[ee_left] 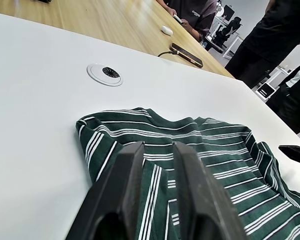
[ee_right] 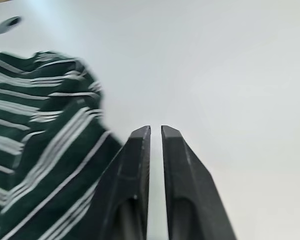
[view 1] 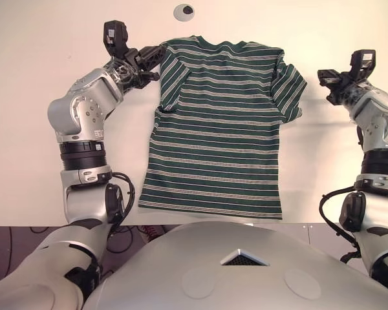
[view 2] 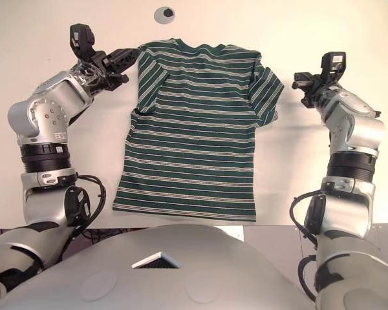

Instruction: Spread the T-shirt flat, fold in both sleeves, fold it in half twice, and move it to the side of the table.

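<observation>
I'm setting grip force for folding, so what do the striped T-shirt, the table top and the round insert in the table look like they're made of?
T-shirt: soft knit fabric, likely cotton jersey, matte; it drapes and puckers at the sleeves.
Table: smooth, hard white top, probably laminate, with a faint sheen.
Round insert: pale ring with a dark centre, seemingly plastic; the look leaves it open.

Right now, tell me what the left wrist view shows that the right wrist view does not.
Left wrist view alone: the left gripper over the T-shirt near its collar, and a wooden table beyond with a phone. Right wrist view alone: the right gripper over the white table beside a sleeve. Both: the striped T-shirt, the white table and its round port.
</observation>
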Robot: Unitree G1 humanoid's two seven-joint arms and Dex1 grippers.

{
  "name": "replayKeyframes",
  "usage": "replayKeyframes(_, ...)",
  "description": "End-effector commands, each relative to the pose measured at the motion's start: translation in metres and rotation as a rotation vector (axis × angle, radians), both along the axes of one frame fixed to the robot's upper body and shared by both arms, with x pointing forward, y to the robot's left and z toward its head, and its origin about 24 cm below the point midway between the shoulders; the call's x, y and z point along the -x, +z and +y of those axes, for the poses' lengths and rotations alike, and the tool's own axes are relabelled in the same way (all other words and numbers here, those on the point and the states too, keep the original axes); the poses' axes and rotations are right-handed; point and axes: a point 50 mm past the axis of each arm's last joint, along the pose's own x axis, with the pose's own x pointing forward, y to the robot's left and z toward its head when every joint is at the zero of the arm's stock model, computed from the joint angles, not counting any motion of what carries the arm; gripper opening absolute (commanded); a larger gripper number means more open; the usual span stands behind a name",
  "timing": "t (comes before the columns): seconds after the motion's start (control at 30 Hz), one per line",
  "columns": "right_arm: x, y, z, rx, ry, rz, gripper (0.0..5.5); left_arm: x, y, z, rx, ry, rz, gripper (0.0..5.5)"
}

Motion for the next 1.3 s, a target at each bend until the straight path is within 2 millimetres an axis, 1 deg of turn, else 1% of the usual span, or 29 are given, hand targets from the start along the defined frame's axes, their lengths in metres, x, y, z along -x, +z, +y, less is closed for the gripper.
replayKeyframes(0.03,0.004,-0.005,0.011,-0.076,0.059,0.036,0.94,-0.001,-0.002,0.005,-0.025,0.015,0.005,1.00)
replayKeyframes(0.1,0.006,-0.007,0.011,-0.065,0.072,0.050,1.38,0.000,-0.003,0.005,-0.026,0.017,0.005,1.00)
replayKeyframes(0.17,0.008,-0.014,0.010,-0.040,0.084,0.076,1.70,0.000,-0.003,0.005,-0.028,0.016,0.004,1.00)
replayKeyframes(0.27,0.010,-0.024,0.008,0.000,0.079,0.103,1.75,-0.001,-0.003,0.005,-0.030,0.015,0.002,1.00)
replayKeyframes(0.37,0.010,-0.029,0.011,-0.002,0.089,0.112,1.75,-0.002,-0.003,0.005,-0.032,0.013,0.000,1.00)
replayKeyframes(0.6,0.010,-0.031,0.015,-0.030,0.086,0.102,0.68,-0.003,-0.002,0.005,-0.033,0.015,-0.001,1.00)
replayKeyframes(0.7,0.007,-0.027,0.012,-0.029,0.060,0.076,0.12,-0.003,-0.003,0.006,-0.032,0.020,0.002,1.00)
replayKeyframes(0.73,0.005,-0.024,0.010,-0.024,0.042,0.061,0.01,-0.003,-0.003,0.007,-0.032,0.023,0.002,1.00)
replayKeyframes(0.9,-0.009,-0.012,-0.016,0.042,-0.141,-0.004,0.01,-0.002,-0.004,0.008,-0.033,0.034,0.001,1.00)
replayKeyframes(1.0,-0.012,-0.010,-0.018,0.054,-0.161,-0.010,0.01,-0.003,-0.004,0.008,-0.034,0.035,0.000,1.00)
replayKeyframes(1.13,-0.014,-0.005,-0.008,0.057,-0.113,-0.043,0.01,-0.002,-0.005,0.008,-0.034,0.035,0.002,1.00)
replayKeyframes(1.23,-0.022,0.010,0.007,0.061,-0.058,-0.111,0.01,-0.002,-0.005,0.007,-0.035,0.034,0.003,1.00)
replayKeyframes(1.3,-0.027,0.022,0.022,0.040,-0.005,-0.142,0.01,-0.003,-0.006,0.006,-0.035,0.032,0.003,1.00)
